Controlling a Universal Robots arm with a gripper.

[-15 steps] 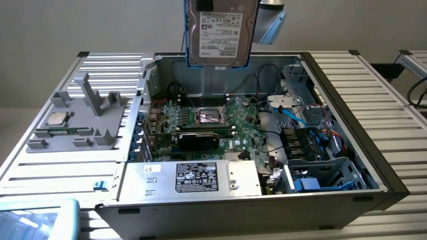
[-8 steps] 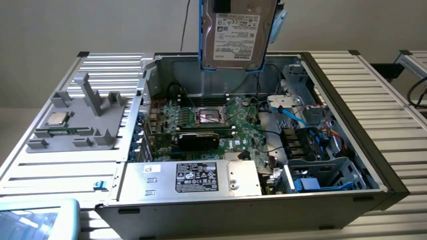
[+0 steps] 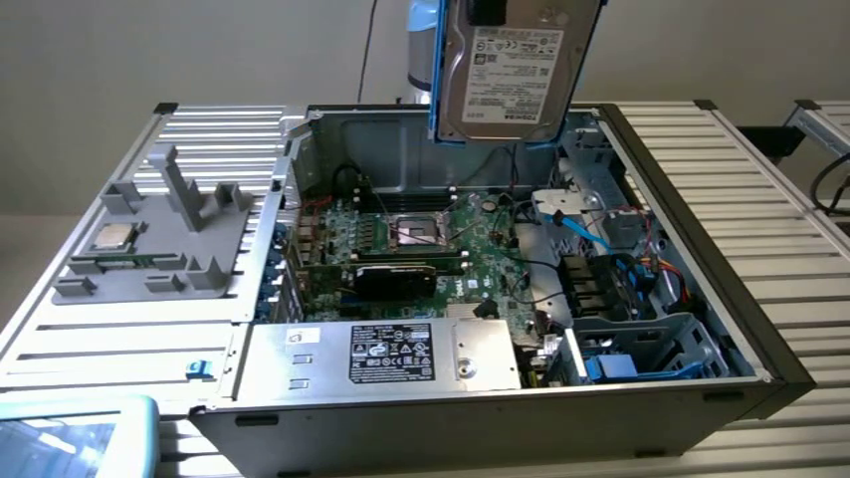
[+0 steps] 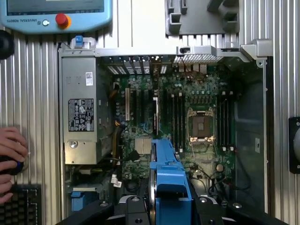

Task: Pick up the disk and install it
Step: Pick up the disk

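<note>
Exterior view: your disk (image 3: 512, 70) hangs upright, label facing the camera, high over the far edge of the open computer case (image 3: 465, 423), touching nothing inside. Wrist view now, and your gripper (image 4: 171, 208) is clamped on the disk's blue carrier, jaws pressed to either side, the motherboard (image 4: 187, 117) beneath. The power supply (image 3: 385, 354) sits along the case's near edge. A hand (image 4: 10, 154) rests on the slatted table (image 4: 28, 93) beside the case.
</note>
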